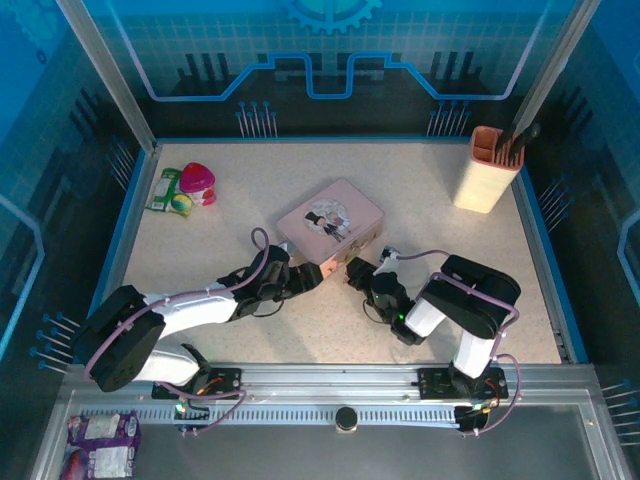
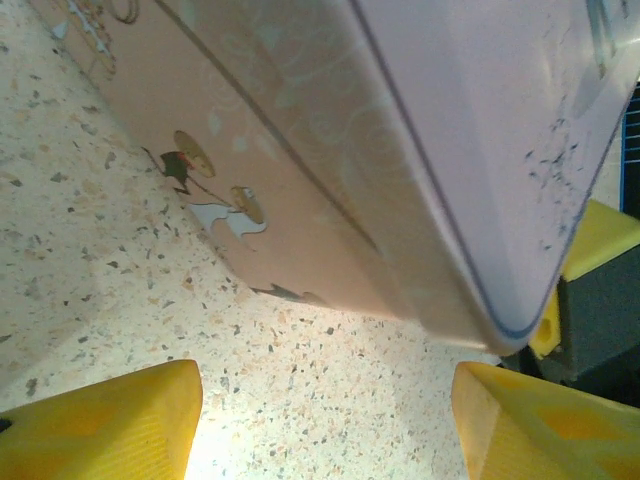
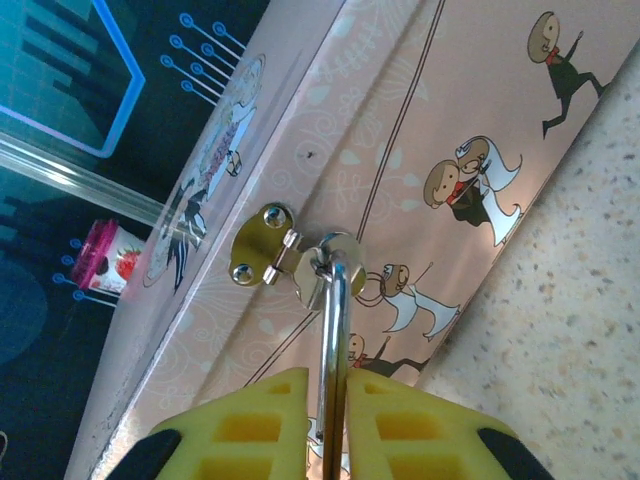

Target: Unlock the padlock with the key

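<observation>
L gripper (image 2: 325, 405) sits low at the near-left corner of the pink tin (image 1: 330, 213), mid-table. Its fingers are spread wide w/ nothing held, prob. to brace the tin vs sliding. On the tin's near wall the padlock (image 3: 335, 300) hangs thru the hasp (image 3: 262, 245), its body hidden behind the fingers. R gripper (image 3: 327, 390) is clamped on its silver shackle, likely steadying it for unlocking.
</observation>
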Action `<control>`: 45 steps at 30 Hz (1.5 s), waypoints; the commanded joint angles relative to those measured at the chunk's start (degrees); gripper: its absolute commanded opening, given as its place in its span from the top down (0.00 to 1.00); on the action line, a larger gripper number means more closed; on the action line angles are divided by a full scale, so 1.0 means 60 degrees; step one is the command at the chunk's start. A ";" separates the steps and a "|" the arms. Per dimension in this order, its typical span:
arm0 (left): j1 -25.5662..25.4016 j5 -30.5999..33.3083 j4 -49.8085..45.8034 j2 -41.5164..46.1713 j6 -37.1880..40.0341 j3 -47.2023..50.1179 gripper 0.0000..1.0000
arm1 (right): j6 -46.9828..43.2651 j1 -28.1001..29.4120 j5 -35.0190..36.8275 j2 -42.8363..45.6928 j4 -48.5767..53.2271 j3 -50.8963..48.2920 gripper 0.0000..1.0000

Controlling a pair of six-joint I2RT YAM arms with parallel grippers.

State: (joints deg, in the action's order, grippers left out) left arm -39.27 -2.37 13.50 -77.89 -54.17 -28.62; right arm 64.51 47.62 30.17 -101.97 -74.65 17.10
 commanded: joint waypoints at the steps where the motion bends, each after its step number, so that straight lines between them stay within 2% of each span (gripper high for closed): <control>1: -0.0040 0.0391 -0.0333 0.0277 -0.0166 -0.0173 0.32 | 0.0266 -0.0354 0.0505 0.0105 -0.1151 0.0284 1.00; 8: 0.0237 0.1018 -0.0534 0.0465 -0.0193 -0.0514 0.25 | 0.0918 -0.0363 0.0564 -0.0538 -0.1156 0.0291 1.00; 15: 0.0646 0.0923 -0.0669 -0.0395 -0.0043 -0.1327 0.22 | 0.0859 -0.0821 0.0285 -0.0626 -0.1144 0.0235 1.00; 19: 0.0674 0.1656 -0.1893 -0.0962 0.0037 -0.1964 0.22 | 0.1268 -0.1429 -0.0566 -0.0878 -0.1146 0.0207 1.00; 23: 0.0711 0.2316 -0.2092 -0.1218 0.0207 -0.2061 0.23 | 0.1700 -0.1528 -0.1246 -0.1284 -0.1092 0.0558 1.00; 32: 0.0729 0.2080 -0.2116 -0.1738 0.0180 -0.2082 0.24 | 0.1546 -0.2341 -0.1843 -0.1330 -0.1146 0.0488 1.00; 45: 0.0758 0.2264 -0.2036 -0.1272 0.0149 -0.1773 0.24 | 0.1389 -0.3031 -0.2396 -0.0935 -0.1015 0.0335 1.00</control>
State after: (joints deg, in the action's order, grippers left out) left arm -35.35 8.45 5.32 -86.08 -54.02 -41.60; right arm 73.89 30.76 16.40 -109.82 -79.70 19.59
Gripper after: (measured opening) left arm 0.763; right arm 0.142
